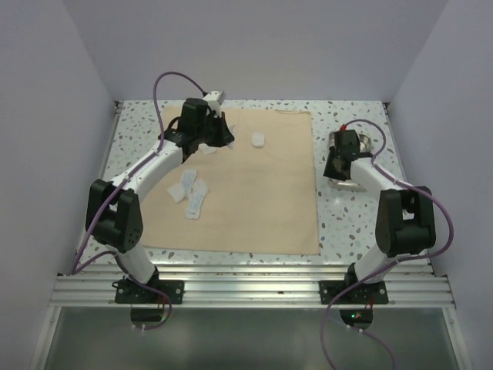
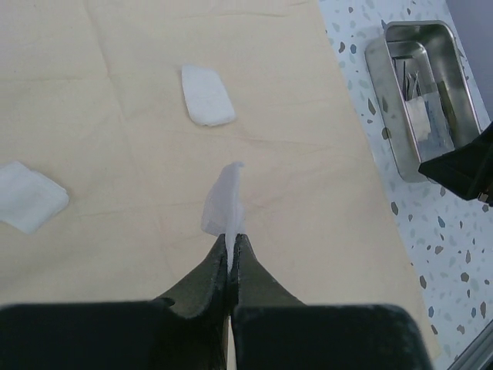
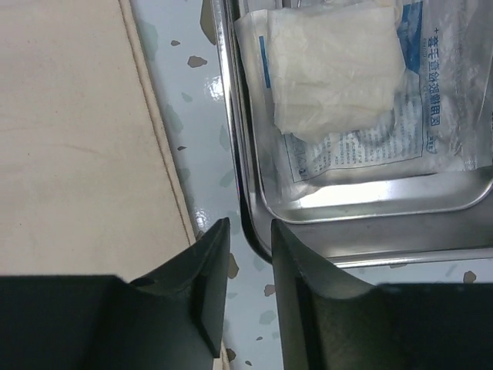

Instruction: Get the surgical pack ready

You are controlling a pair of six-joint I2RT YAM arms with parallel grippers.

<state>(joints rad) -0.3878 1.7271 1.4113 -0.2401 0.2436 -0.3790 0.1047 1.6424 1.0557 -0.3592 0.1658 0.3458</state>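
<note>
Left gripper (image 2: 231, 239): shut, pinching a thin white gauze piece (image 2: 223, 196) by its lower edge, above the far-middle part of the beige cloth (image 2: 323, 200). Best lowered onto bare cloth before release, clear of the two loose gauze pads (image 2: 206, 95) lying ahead.

Right gripper (image 3: 250, 231): narrow, astride the rim of the steel tray (image 3: 370, 231) at a corner facing the cloth; clamped or not, cannot tell. Best seated deep over the rim, closed firmly, then lifted level to keep the gauze packet (image 3: 339, 69) from sliding.

Tray: on the table (image 1: 347, 223), towards its far-right corner, just beside the cloth's right edge, not touching it.
</note>
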